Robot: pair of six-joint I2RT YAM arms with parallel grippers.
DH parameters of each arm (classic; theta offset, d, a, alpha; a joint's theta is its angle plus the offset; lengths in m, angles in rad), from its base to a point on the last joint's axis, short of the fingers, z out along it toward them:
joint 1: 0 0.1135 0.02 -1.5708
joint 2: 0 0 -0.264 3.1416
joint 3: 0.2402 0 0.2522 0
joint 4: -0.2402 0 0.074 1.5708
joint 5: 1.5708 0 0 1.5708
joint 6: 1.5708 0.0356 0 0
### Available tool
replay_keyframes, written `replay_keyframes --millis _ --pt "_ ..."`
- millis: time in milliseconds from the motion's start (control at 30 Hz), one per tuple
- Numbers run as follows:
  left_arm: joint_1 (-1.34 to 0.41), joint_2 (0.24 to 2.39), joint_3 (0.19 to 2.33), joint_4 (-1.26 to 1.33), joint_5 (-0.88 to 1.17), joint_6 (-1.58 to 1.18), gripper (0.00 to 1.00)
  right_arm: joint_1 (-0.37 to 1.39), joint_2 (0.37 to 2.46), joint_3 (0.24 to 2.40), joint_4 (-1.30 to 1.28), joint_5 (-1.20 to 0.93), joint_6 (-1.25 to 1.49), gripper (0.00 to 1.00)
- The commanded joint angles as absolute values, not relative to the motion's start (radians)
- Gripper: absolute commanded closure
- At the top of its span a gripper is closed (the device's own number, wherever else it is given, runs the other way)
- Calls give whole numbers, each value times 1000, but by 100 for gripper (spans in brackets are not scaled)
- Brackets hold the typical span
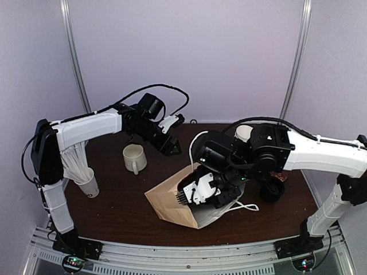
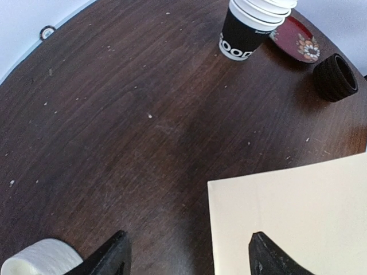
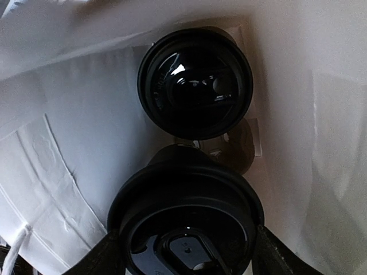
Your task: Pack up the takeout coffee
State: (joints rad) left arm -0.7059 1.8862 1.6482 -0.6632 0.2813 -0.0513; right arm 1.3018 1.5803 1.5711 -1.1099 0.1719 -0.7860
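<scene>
Two takeout coffee cups with black lids sit inside the paper bag (image 3: 74, 143). The far cup (image 3: 195, 83) rests against the bag's white inner wall. On the near cup (image 3: 186, 220), my right gripper (image 3: 186, 249) is partly open, a finger pressed against each side of the lid. In the top view the right gripper (image 1: 194, 195) reaches into the mouth of the tan bag (image 1: 166, 203), which stands upright. Above the table behind the bag hangs my left gripper (image 1: 171, 148), open and holding nothing. Its wrist view shows the left gripper (image 2: 189, 258) over the bag's cream panel (image 2: 298, 217) and bare wood.
A white mug (image 1: 135, 157) stands left of the bag. A white cup of sticks (image 1: 86, 182) sits by the left arm. Stacked unlidded black cups (image 2: 246, 28), a red patterned plate (image 2: 298, 41) and a stack of black lids (image 2: 335, 77) are at the back right.
</scene>
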Motion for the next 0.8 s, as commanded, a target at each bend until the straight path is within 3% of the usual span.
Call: replay_keyframes --millis 0,167,333,467,767 --pt "-714 1688 1664 -724 152 -79 26 1282 1562 1618 -1120 108 -760 65" --pt "-872 1398 1549 -777 22 -145 25 1234 1569 1659 -1124 13 -722 65" --pt "-1001 1276 1526 -870 -57 -270 23 1189 1578 1726 -1157 -73 -695 65" --pt "-1154 1272 1544 -889 -123 -296 21 1173 1570 1720 -1154 -95 -681 65" --pt "-1294 1460 1662 -982 -268 -393 22 1149 1541 1686 -1136 -116 -657 64"
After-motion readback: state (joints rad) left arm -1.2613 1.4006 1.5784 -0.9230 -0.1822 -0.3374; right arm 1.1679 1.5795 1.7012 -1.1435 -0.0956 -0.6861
